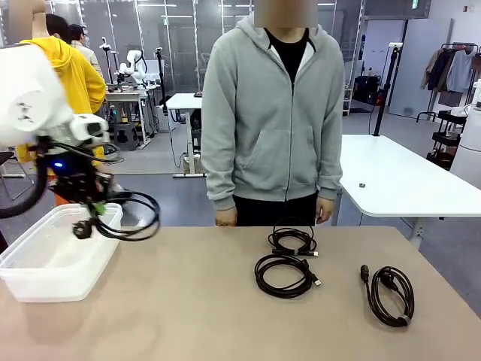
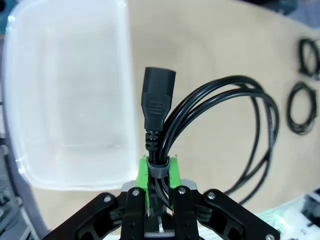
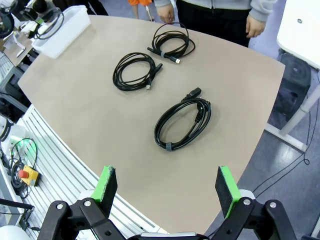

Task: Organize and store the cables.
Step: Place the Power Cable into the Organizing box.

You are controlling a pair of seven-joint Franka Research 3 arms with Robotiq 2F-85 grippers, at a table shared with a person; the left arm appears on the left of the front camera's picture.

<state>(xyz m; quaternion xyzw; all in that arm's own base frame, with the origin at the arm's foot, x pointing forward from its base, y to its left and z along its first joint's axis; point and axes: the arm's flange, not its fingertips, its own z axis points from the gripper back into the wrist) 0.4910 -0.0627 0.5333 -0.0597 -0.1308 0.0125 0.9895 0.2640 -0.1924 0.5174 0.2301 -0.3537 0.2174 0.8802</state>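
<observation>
The tan counter (image 1: 188, 323) runs under both arms. A person in a grey hoodie (image 1: 274, 113) stands at its far edge, hands hanging by the rim. From the front, a clear plastic bin (image 1: 56, 286) sits just below the left fingers (image 1: 90, 204), which hang over its far right corner. The left wrist view looks down past the fingertips and puts the bin (image 2: 30, 165) off to one side of them.

The left fingers are clamped shut on the held cable (image 1: 134, 218). The front view gives its loop hanging in the air beside the fingers, over the bin's edge. The left wrist view gives the grip itself: the green pads (image 2: 144, 172) pinch the bundled cords at a band, and the loop (image 2: 252, 100) arcs out to one side.

The right wrist view shows the right fingers (image 3: 106, 184) standing wide apart above the counter's near edge. Ahead of them, between the two pads, lies the nearest cable (image 3: 182, 125). The middle cable (image 3: 134, 71) lies beyond it, and the far cable (image 3: 171, 41) is farthest from the fingers, close to the person's hands.

The held cable's black plug (image 2: 159, 97) stands straight out from the left fingertips.
</observation>
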